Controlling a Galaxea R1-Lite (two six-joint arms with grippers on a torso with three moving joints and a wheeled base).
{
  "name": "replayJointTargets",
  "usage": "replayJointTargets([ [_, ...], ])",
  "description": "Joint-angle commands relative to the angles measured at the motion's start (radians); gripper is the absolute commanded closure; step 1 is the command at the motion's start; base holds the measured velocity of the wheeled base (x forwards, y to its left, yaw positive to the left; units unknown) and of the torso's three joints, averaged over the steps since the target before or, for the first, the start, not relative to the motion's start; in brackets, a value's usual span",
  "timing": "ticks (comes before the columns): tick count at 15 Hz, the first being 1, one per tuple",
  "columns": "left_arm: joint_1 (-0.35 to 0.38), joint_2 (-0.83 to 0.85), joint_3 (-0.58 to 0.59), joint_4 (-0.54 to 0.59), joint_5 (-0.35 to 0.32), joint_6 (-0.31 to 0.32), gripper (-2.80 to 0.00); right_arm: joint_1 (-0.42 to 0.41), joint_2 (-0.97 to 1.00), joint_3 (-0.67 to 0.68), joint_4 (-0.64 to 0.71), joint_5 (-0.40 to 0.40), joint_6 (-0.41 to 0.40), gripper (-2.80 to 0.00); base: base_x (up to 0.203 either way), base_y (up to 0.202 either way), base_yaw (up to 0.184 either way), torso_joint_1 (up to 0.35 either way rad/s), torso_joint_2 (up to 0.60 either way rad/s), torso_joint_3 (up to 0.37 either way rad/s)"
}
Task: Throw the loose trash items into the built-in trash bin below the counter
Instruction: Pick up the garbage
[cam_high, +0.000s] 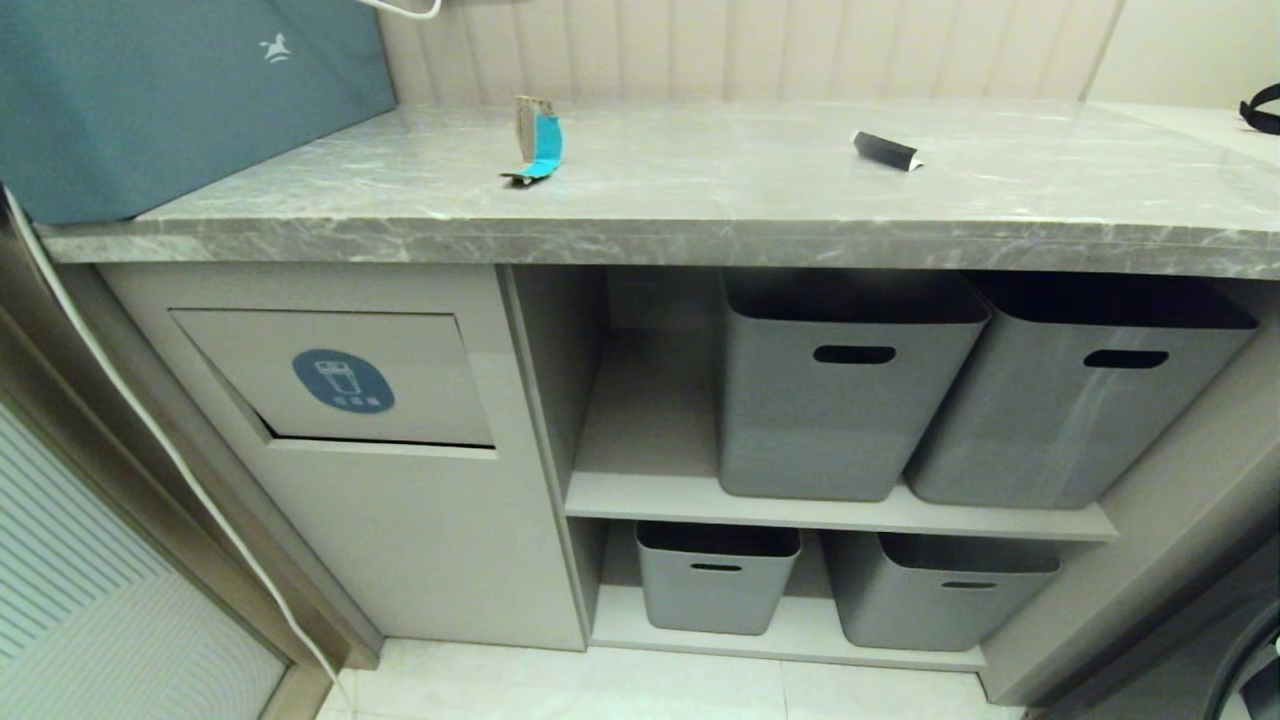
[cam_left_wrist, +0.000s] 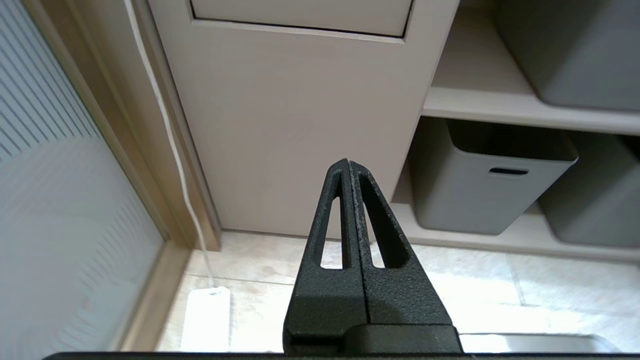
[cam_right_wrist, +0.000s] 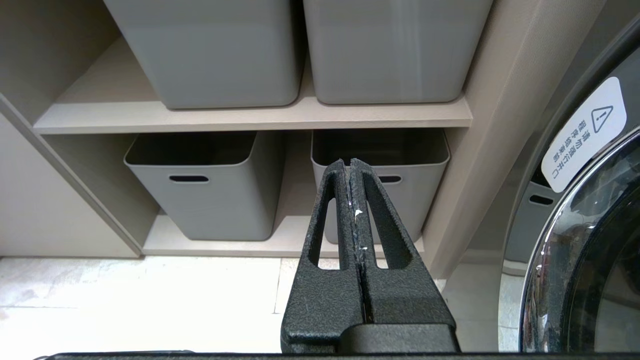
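Observation:
Two loose trash items lie on the grey marble-look counter (cam_high: 700, 215): a tan cardboard scrap with a bright blue strip (cam_high: 537, 140) left of centre, and a slim black wrapper with a white end (cam_high: 886, 151) further right. Below the counter at the left is the built-in trash bin (cam_high: 345, 378), a beige flap with a round blue sticker, shut. Neither arm shows in the head view. My left gripper (cam_left_wrist: 348, 162) is shut and empty, low in front of the beige panel (cam_left_wrist: 300, 125). Shut and empty too, my right gripper (cam_right_wrist: 348, 162) hangs before the lower tubs.
Grey plastic tubs (cam_high: 845, 390) fill two open shelves right of the bin. A teal box with a white horse logo (cam_high: 170, 90) stands on the counter's left end. A white cable (cam_left_wrist: 167, 135) runs down the door frame. A washing machine door (cam_right_wrist: 585, 250) stands at the right.

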Motion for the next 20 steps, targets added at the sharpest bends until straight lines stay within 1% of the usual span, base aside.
replayJointTargets([
  [1,0.0,0.001,0.002,0.004,-0.003,0.031,0.0,0.0,0.0,0.002,0.0,0.0,0.001,0.0,0.0,0.0,0.0,0.0,0.0,0.0],
  [2,0.0,0.001,0.002,0.003,-0.015,0.057,0.0,0.0,0.0,0.002,0.0,0.0,0.001,0.0,0.073,0.0,-0.008,-0.002,0.0,0.011],
  [3,0.0,0.001,0.002,0.001,-0.024,0.063,0.0,0.0,0.0,0.002,0.0,0.0,0.001,0.0,0.147,0.0,0.001,0.007,0.01,0.007],
  [11,0.0,0.001,0.002,0.002,-0.021,0.058,0.0,0.0,0.0,0.002,0.0,0.0,0.001,0.0,0.184,0.0,0.001,0.004,0.0,0.002],
  [15,0.0,0.001,0.003,0.002,-0.021,0.057,0.0,0.0,0.0,0.002,0.0,0.001,-0.004,0.0,0.0,0.0,0.0,0.028,-0.08,-0.057],
  [20,0.0,0.001,0.002,0.002,-0.021,0.057,0.0,0.0,0.0,0.002,0.0,0.003,-0.004,0.0,0.0,0.0,0.0,0.144,-0.41,-0.262],
])
